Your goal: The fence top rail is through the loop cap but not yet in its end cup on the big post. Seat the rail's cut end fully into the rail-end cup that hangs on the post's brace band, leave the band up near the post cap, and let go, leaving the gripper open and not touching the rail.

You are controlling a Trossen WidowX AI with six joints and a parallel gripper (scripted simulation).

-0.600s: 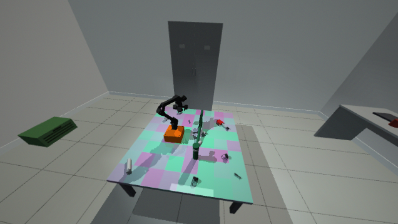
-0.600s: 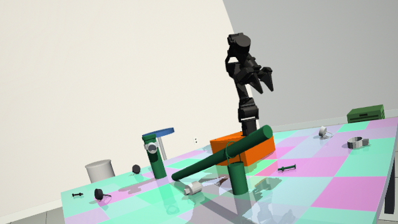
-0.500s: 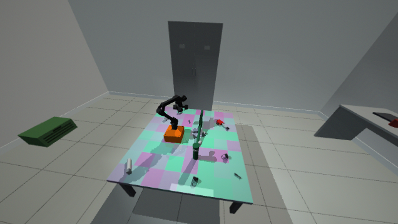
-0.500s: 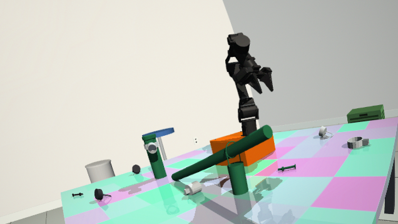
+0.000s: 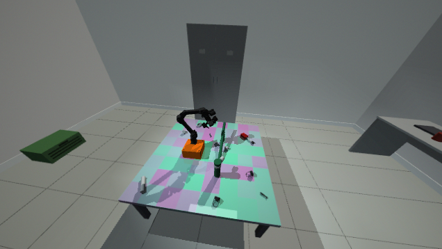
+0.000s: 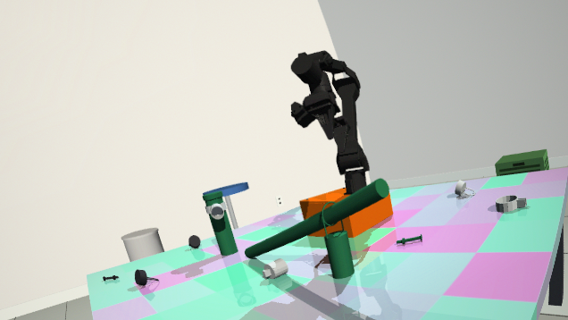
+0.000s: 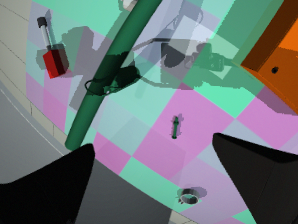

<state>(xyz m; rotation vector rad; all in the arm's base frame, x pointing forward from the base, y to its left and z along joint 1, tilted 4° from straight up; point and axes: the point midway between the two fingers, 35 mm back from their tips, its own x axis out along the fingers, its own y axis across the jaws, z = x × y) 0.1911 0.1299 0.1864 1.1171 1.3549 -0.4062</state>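
Note:
The green rail (image 5: pixel 222 139) (image 6: pixel 290 233) (image 7: pixel 102 82) slants through the wire loop (image 6: pixel 324 223) on the short green post (image 6: pixel 340 256). Its far end is high; its cut end is low near the table, apart from the cup. The big green post (image 5: pixel 217 172) (image 6: pixel 226 239) stands upright. The grey rail-end cup (image 5: pixel 222 158) (image 6: pixel 217 211) hangs on the brace band near the post cap (image 6: pixel 213 196), its mouth facing the rail side. My gripper (image 5: pixel 210 123) (image 6: pixel 336 141) (image 7: pixel 154 144) is open and empty, high above the table and clear of the rail.
The orange base (image 5: pixel 193 149) (image 6: pixel 371 216) is beside the rail. A pale fitting (image 6: pixel 276 269) lies under it. A green bolt (image 6: pixel 410 240) (image 7: pixel 175 127), a ring clamp (image 6: pixel 506 204) and black caps (image 6: pixel 194 241) (image 6: pixel 140 277) lie around. A red-handled tool (image 5: pixel 244 136) (image 7: pixel 54 63) lies to one side of the rail.

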